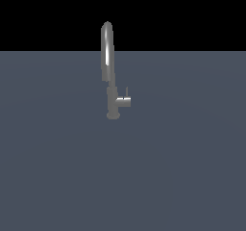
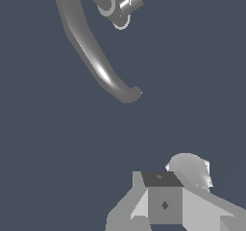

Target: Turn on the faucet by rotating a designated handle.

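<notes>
Blocky grey gripper (image 2: 166, 203), perhaps; glossy arched faucet (image 2: 91, 57).

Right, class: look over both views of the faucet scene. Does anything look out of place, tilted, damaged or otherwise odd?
Nothing stands out. The faucet stands upright on the grey surface, and its handle juts sideways towards the exterior view's right. The gripper is apart from it, touching nothing.

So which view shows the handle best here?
The exterior view: the handle sticks out sideways from the faucet toward that view's right, with its thin pin pointing up, nothing blocking it. The wrist view catches the handle only at the frame's edge, partly cropped and foreshortened.
</notes>
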Robot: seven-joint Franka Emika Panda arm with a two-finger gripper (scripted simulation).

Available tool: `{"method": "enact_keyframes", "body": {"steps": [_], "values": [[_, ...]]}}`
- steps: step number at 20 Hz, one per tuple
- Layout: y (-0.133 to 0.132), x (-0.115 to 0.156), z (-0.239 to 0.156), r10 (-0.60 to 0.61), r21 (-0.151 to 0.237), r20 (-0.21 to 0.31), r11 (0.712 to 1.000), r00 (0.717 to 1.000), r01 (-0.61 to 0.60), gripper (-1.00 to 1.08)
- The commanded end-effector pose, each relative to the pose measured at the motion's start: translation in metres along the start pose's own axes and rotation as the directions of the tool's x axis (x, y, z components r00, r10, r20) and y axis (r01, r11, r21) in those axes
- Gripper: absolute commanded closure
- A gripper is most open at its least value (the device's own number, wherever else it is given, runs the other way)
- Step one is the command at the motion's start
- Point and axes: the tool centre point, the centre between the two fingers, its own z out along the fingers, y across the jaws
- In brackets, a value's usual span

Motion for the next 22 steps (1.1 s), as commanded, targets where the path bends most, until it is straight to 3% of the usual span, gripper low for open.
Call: {"method": "enact_keyframes", "body": {"steps": [1, 12, 22], "values": [[-0.004, 0.016, 0.002, 0.032, 0.032, 0.035, 0.999, 0.999, -0.034, 1.08], [-0.018, 0.086, 0.016, 0.158, 0.157, 0.205, 0.969, 0.966, -0.192, 1.08], [-0.024, 0.150, 0.038, 0.246, 0.247, 0.375, 0.903, 0.894, -0.352, 1.08]]}}
